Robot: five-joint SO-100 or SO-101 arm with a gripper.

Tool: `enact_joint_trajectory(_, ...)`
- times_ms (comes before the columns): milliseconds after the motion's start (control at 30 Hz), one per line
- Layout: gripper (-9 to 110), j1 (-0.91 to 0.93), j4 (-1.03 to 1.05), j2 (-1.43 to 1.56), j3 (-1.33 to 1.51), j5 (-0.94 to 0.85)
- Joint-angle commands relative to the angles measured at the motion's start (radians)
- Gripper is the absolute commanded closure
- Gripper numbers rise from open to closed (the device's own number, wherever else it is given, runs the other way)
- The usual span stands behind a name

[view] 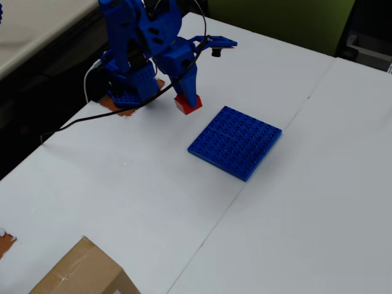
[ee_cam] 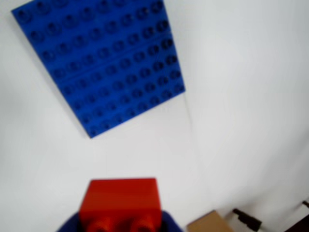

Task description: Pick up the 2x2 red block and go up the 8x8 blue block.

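White tabletop (view: pixel 122 184), seam running across, cardboard box (view: pixel 86 272) at near edge in overhead view. Blue gripper (view: pixel 187 98) closed on 2x2 red block (view: pixel 188 103), brick pinched at finger ends, well clear of the table. 8x8 blue block (view: pixel 235 141) flat on table, near, lower right of gripper in overhead view; in wrist view plate (ee_cam: pixel 101 63) ahead and upper left of red brick (ee_cam: pixel 120 200), white gap between. Not yet over plate. Next, probably: carry toward plate, then down onto studs.
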Motion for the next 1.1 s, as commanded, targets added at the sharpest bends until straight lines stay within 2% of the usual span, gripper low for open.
enact_joint_trajectory(0, 92, -0.071, -0.054, -0.041, -0.048, 0.003)
enact_joint_trajectory(333, 92, -0.137, -0.186, -0.181, -0.048, -0.083)
enact_joint_trajectory(633, 91, -0.156, -0.140, -0.235, -0.126, -0.167)
enact_joint_trajectory(867, 91, -0.209, -0.160, -0.264, -0.170, -0.106)
enact_joint_trajectory(1067, 90, -0.221, -0.161, -0.281, -0.176, -0.147)
